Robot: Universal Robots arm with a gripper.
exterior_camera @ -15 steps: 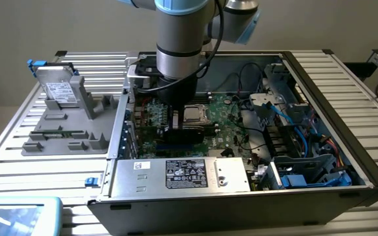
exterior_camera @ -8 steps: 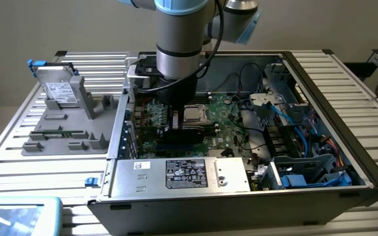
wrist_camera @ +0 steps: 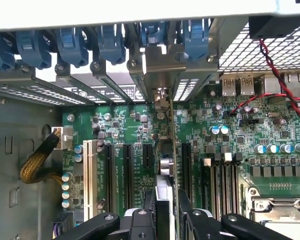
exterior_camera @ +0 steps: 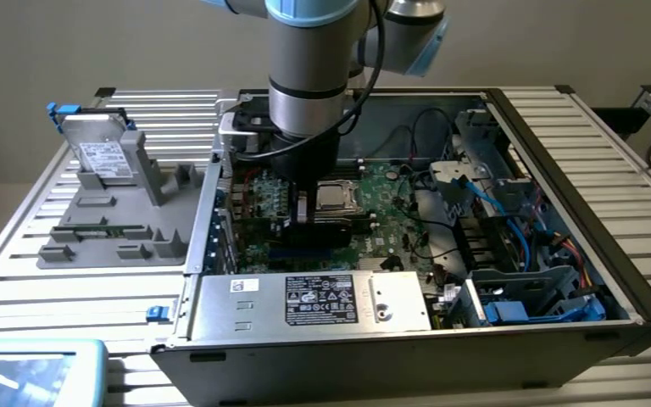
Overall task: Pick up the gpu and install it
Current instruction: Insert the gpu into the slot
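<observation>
The gripper (wrist_camera: 162, 215) holds the gpu (wrist_camera: 165, 167) inside the open computer case (exterior_camera: 416, 369).
The gripper is partly closed, its jaws pressing on both faces of the card. The gpu stands on edge over the motherboard (wrist_camera: 125, 125) slots, at the centre of the exterior view, with its silver bracket at the case's rear wall.

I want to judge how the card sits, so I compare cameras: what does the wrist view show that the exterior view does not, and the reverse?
Wrist view: the gpu seen edge-on, upright between the fingers of the gripper, plus blue latches and empty slots.
Exterior view: the arm, the tray with a drive, and the power supply.
Both: the motherboard and the CPU socket.
</observation>
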